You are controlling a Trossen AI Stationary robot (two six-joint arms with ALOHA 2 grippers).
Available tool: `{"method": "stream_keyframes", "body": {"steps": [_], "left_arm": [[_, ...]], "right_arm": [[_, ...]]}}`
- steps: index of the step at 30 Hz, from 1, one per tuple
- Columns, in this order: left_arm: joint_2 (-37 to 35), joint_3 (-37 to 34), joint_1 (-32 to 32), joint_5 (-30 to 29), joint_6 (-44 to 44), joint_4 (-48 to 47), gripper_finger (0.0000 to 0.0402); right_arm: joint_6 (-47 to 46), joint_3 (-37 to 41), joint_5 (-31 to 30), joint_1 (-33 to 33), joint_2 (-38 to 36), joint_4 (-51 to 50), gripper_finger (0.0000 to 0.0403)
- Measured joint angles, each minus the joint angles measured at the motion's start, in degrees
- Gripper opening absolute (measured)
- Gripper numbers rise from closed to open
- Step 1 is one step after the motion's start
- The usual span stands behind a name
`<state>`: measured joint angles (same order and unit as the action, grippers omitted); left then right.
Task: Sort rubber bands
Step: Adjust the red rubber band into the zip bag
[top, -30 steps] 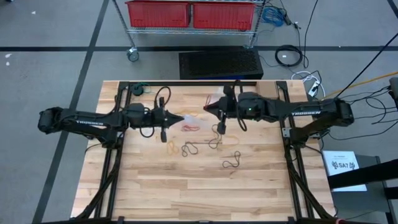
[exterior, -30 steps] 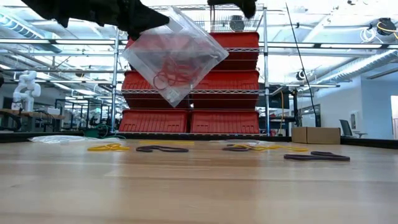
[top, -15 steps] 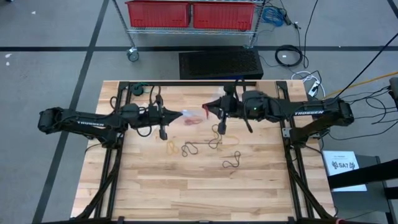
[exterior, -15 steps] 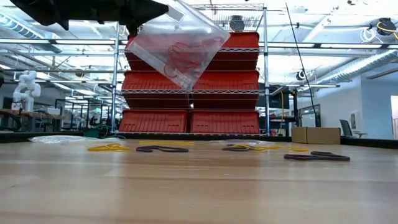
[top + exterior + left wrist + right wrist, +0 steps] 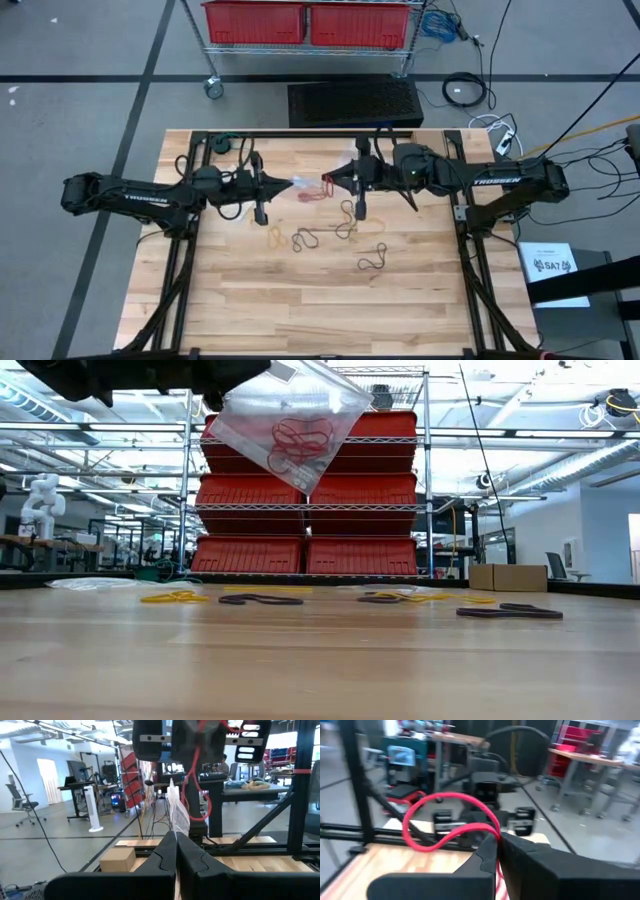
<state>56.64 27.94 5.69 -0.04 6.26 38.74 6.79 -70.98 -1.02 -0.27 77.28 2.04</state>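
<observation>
A clear plastic bag (image 5: 290, 420) with red rubber bands (image 5: 300, 445) inside hangs above the table's middle; in the high view the bag (image 5: 307, 188) lies between both grippers. My left gripper (image 5: 290, 183) is shut on it. Facing it, my right gripper (image 5: 325, 181) is shut on one red rubber band (image 5: 447, 815), outside the low view. Loose yellow bands (image 5: 275, 236), tan bands (image 5: 345, 230) and black bands (image 5: 372, 258) lie flat on the wood nearer the table's near edge. My left gripper (image 5: 176, 839) pinches the bag's edge (image 5: 176, 817) between its two shut fingers, coming level from the table's left. The bag is lifted clear, tilted, and its corner (image 5: 240, 390) sits at the fingers. My right gripper (image 5: 498, 839) pinches one red band at a point on its loop (image 5: 492, 827), level from the table's right. The band is lifted clear and its loop hangs down and out to the near side of the fingertips.
A wire shelf with red bins (image 5: 305, 20) and a black mat (image 5: 355, 102) stand beyond the far edge. A dark green object (image 5: 222, 145) sits at the far left corner. The near half of the wooden table (image 5: 300, 310) is bare wood.
My left gripper has risen a little and carried the bag higher above the table, and the bag has tipped, with the red bands inside shifting. My right gripper, seen at the top of the low view one second ago, no longer shows there.
</observation>
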Motion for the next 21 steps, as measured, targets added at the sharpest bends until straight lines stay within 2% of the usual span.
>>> {"method": "stream_keyframes", "body": {"steps": [12,21], "left_arm": [[0.0,0.0,0.0,4.5,-2.3,0.2,0.0],[0.0,0.0,0.0,6.7,-3.0,1.8,0.0]], "right_arm": [[3.5,0.0,11.6,-0.9,0.0,1.4,0.0],[5.0,0.0,14.6,-0.9,0.0,1.5,0.0]]}}
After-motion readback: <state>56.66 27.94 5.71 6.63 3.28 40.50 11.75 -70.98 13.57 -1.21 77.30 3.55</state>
